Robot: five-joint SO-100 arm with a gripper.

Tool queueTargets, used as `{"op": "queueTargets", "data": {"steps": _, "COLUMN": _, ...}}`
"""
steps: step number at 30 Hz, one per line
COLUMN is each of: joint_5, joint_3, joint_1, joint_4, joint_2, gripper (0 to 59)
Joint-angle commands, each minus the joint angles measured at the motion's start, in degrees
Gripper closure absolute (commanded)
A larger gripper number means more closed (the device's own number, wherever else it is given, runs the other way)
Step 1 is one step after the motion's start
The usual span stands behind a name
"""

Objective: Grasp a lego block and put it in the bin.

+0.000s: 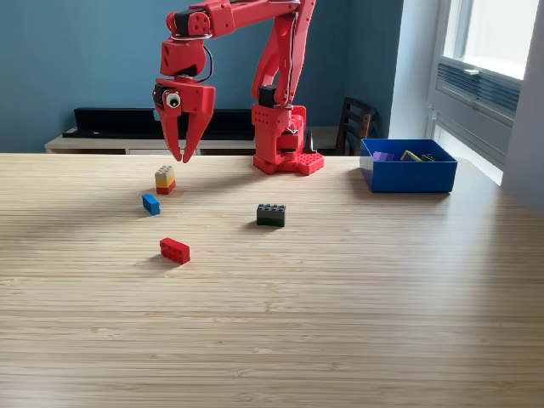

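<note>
Where teal wall (76, 51) rises, wooden table (340, 323) spreads.

A pale wood-grain bench (340, 323) carries everything. On it, toward the exterior view's left, lie a stacked block (165, 178) of tan, yellow and red, a blue block (151, 203) just beside it, and a red block (174, 250) nearer the camera. A dark block (271, 214) sits mid-bench. The red arm base (287, 161) and the blue bin (408, 167) stand at the far side.
</note>
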Motion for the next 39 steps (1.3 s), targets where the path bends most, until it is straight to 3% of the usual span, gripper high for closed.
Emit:
{"op": "queueTargets", "data": {"steps": 1, "joint_5": 0.4, "joint_3": -0.8, "joint_1": 1.6, "joint_4": -0.5, "joint_2": 2.5, "gripper": 57.0}}
{"op": "queueTargets", "data": {"steps": 6, "joint_5": 1.8, "joint_3": -0.3, "joint_1": 3.9, "joint_4": -0.5, "joint_2": 2.5, "gripper": 41.5}}
{"op": "queueTargets", "data": {"steps": 10, "joint_5": 1.0, "joint_3": 0.1, "joint_1": 5.2, "joint_4": -0.5, "joint_2": 2.5, "gripper": 35.9}}
{"op": "queueTargets", "data": {"steps": 20, "joint_5": -0.6, "joint_3": 0.9, "joint_1": 9.6, "joint_4": -0.9, "joint_2": 2.5, "gripper": 35.9}}
{"op": "queueTargets", "data": {"steps": 39, "joint_5": 0.0, "joint_3": 6.9, "joint_1": 10.7, "joint_4": -10.1, "joint_2": 2.2, "gripper": 37.8}}
